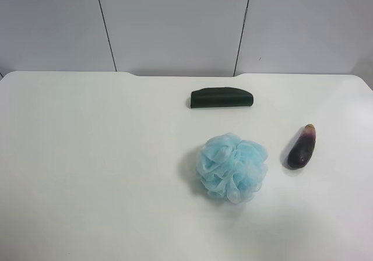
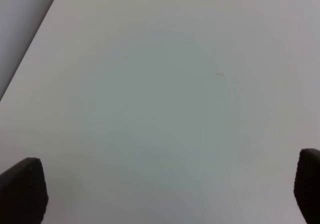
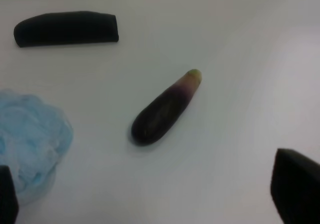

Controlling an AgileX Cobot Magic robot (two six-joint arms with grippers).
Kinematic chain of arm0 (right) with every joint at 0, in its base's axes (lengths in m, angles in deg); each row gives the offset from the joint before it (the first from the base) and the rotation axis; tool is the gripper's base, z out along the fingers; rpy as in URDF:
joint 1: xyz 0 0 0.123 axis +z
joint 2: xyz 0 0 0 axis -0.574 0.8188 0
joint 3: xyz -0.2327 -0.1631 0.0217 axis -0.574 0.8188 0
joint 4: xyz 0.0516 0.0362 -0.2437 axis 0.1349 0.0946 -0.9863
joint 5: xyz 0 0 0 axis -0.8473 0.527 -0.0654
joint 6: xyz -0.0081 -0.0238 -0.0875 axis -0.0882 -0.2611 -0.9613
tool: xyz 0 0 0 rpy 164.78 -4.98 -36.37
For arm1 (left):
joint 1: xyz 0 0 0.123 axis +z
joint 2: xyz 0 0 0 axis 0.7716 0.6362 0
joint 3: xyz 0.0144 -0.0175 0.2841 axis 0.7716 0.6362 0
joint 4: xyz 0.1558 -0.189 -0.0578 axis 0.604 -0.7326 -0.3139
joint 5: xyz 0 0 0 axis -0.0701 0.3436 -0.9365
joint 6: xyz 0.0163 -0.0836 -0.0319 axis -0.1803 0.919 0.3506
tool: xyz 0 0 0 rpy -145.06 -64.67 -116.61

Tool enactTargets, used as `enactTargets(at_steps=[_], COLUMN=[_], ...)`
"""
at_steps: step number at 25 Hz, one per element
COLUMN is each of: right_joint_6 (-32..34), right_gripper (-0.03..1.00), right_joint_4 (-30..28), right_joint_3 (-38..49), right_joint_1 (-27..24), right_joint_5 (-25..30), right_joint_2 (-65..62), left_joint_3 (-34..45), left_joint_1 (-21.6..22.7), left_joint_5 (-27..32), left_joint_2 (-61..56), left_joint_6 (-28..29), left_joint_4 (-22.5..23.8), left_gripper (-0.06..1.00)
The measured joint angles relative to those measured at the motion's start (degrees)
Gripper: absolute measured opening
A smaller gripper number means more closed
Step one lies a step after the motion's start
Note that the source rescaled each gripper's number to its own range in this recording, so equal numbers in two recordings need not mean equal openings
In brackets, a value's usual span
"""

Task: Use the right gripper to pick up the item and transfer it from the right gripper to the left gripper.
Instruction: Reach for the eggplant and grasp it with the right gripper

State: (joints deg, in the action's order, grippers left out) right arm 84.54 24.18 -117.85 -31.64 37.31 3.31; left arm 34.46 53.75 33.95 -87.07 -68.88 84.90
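A small eggplant, dark purple fading to pink with a pale yellow-green tip, lies on its side on a white table, toward the right of the exterior high view. Nothing touches it. Its pale tip points toward the table's far edge. A fluffy light-blue bath pouf sits near it but apart. A dark green oblong case lies farther back, well apart from both.

The right gripper hovers short of the eggplant, jaws spread wide and holding nothing. The pouf is close to one jaw.

The left gripper is likewise spread wide and empty above bare table, which bears a faint short mark, perhaps a scratch.
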Motion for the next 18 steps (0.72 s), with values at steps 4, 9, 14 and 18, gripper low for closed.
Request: enactTargets(at_steps=[4, 9, 14, 18], right_joint_6=[0.0, 0.0, 0.0, 0.0], right_gripper=[1.0, 1.0, 1.0, 1.0], right_joint_4=[0.0, 0.0, 0.0, 0.0], right_joint_3=[0.0, 0.0, 0.0, 0.0], right_joint_1=[0.0, 0.0, 0.0, 0.0], right_joint_5=[0.0, 0.0, 0.0, 0.0], right_joint_2=[0.0, 0.0, 0.0, 0.0], left_joint_3=[0.0, 0.0, 0.0, 0.0], left_joint_1=[0.0, 0.0, 0.0, 0.0], left_joint_5=[0.0, 0.0, 0.0, 0.0], left_joint_2=[0.0, 0.0, 0.0, 0.0], left_joint_6=[0.0, 0.0, 0.0, 0.0], left_joint_4=[0.0, 0.0, 0.0, 0.0], left_gripper=[1.0, 1.0, 1.0, 1.0])
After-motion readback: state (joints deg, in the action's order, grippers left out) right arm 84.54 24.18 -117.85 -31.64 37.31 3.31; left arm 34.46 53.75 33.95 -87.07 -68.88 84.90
